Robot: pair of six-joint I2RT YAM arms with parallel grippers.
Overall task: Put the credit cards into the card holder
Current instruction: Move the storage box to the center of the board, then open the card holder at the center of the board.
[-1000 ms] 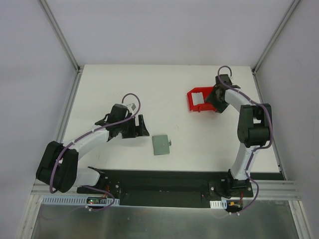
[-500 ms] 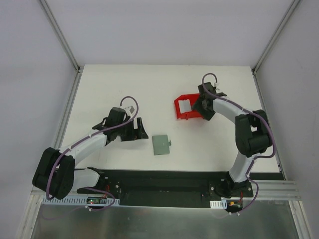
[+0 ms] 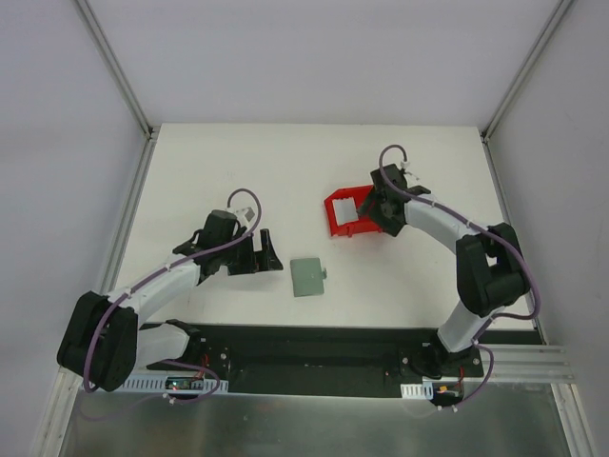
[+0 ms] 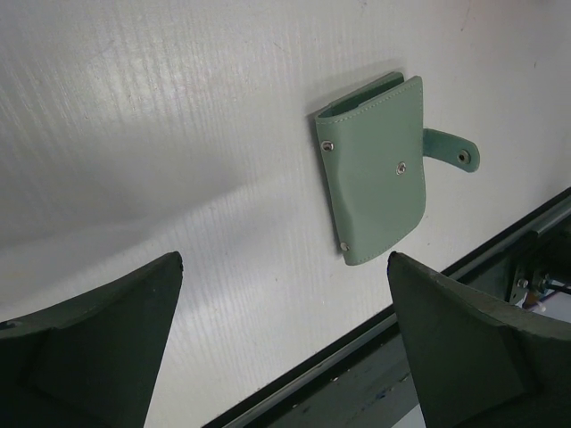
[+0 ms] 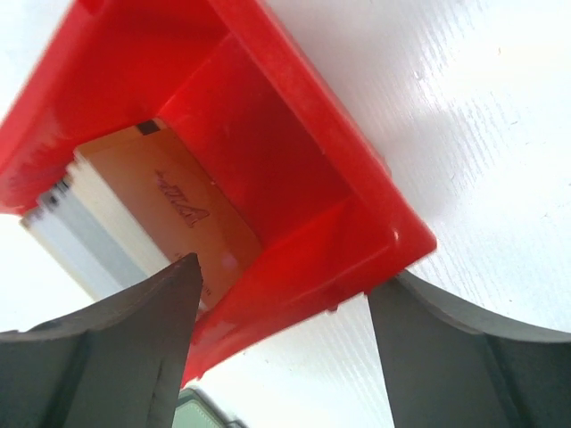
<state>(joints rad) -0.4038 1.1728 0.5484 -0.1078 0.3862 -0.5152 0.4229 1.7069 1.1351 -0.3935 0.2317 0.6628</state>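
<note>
Hovering with jaws released, the left tool [image 4: 281, 263] faces the single card holder [image 4: 379, 174], which lies folded with its strap loose on the worktop [image 4: 134, 107] near centre, likely lining up to open it. The right tool [image 5: 284, 276] straddles a corner of the one red bin [image 5: 303, 89]; whether it grips cannot be told. Two credit cards [image 5: 169, 196] show inside the bin, one orange-gold, one pale.

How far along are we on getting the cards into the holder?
Nothing is done yet: the credit cards lie in the red bin, an orange one showing. In hand: the right gripper is at the bin's rim, whether gripping cannot be told; the left gripper hovers open beside the card holder, which lies folded on the table, strap unsnapped. Still to do: open it, lift the cards out, slot them in.
</note>
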